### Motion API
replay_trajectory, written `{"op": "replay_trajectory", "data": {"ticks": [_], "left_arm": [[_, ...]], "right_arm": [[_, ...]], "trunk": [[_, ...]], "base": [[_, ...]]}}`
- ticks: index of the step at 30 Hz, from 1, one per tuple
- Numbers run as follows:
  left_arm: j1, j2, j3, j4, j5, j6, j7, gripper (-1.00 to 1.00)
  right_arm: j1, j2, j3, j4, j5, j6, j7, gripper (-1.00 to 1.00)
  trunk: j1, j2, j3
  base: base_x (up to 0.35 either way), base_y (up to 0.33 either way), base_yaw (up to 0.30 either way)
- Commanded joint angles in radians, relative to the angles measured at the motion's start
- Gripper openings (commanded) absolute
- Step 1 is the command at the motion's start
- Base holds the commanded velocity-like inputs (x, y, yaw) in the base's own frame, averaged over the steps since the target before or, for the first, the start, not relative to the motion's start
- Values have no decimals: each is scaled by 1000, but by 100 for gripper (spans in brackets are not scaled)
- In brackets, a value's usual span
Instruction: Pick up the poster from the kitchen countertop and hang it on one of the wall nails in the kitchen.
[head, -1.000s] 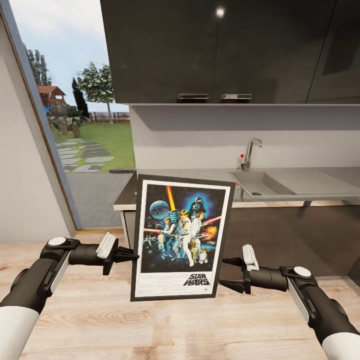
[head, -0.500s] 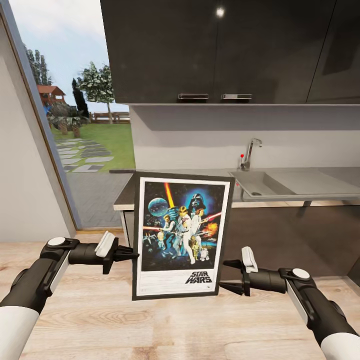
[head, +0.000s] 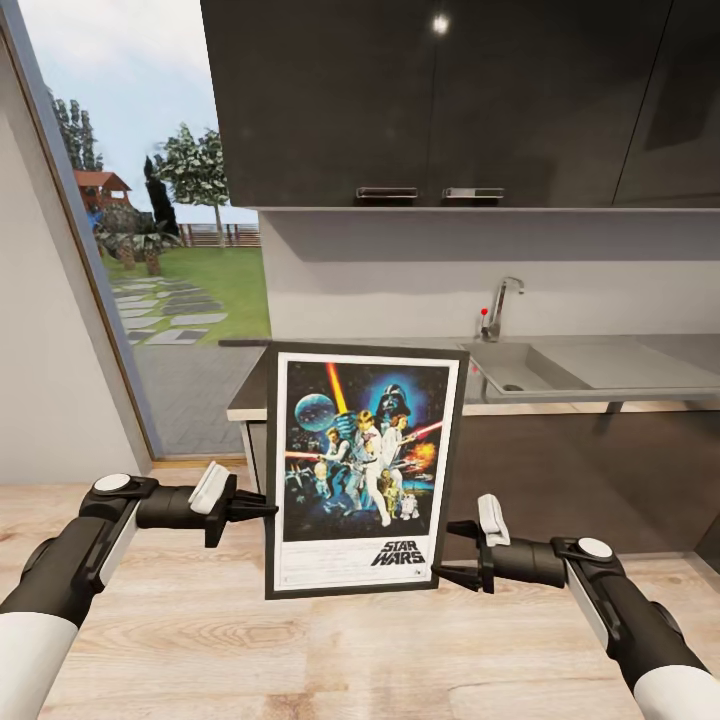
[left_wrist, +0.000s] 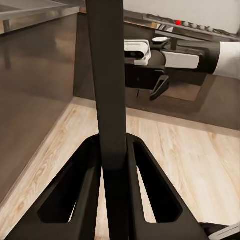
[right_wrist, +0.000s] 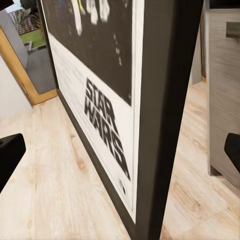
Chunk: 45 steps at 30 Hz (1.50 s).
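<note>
The poster (head: 365, 470) hangs upright in the air in front of the kitchen countertop (head: 610, 360), with its black frame, white border and STAR WARS logo facing me. My left gripper (head: 268, 508) is shut on the frame's left edge. In the left wrist view both fingers (left_wrist: 90, 170) press the dark frame edge (left_wrist: 107, 75). My right gripper (head: 445, 550) is open at the poster's lower right corner. The right wrist view has the frame edge (right_wrist: 160, 125) standing between the spread fingertips (right_wrist: 10, 155).
Dark upper cabinets (head: 450, 100) hang above the grey counter with its steel sink (head: 520, 368) and faucet (head: 497, 305). A tall glass door (head: 150, 250) at the left looks onto a garden. Dark base cabinets (head: 580, 470) stand behind the poster, and wooden floor (head: 300, 660) lies below the arms.
The poster has turned from a slight tilt to nearly straight upright. My right gripper has dropped a little and edged closer to the poster's lower right corner. The left gripper has held still.
</note>
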Motion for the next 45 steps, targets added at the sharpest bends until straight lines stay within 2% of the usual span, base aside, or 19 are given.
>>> {"op": "replay_trajectory", "data": {"ticks": [1, 12, 13, 35, 36, 45], "left_arm": [[-1, 1, -3, 0, 4, 8, -2, -100], [-1, 1, -3, 0, 4, 8, -2, -100], [-1, 1, -3, 0, 4, 8, -2, -100], [-1, 1, -3, 1, 4, 8, -2, -100], [-1, 1, -2, 1, 4, 8, -2, 100], [-1, 1, -1, 2, 4, 8, -2, 100]], "right_arm": [[-1, 0, 1, 0, -4, 11, 3, 100], [-1, 0, 1, -1, -4, 11, 4, 100], [-1, 0, 1, -1, -4, 11, 4, -100], [0, 0, 1, -7, -6, 11, 6, -100], [0, 0, 1, -7, -6, 11, 6, -100], [-1, 0, 1, -7, -6, 11, 6, -100]], "trunk": [[0, -1, -1], [0, -1, -1], [0, -1, -1], [0, -1, -1], [0, -1, -1], [0, -1, -1]], "base": [[0, 0, 0], [0, 0, 0], [0, 0, 0], [0, 0, 0], [0, 0, 0], [0, 0, 0]]}}
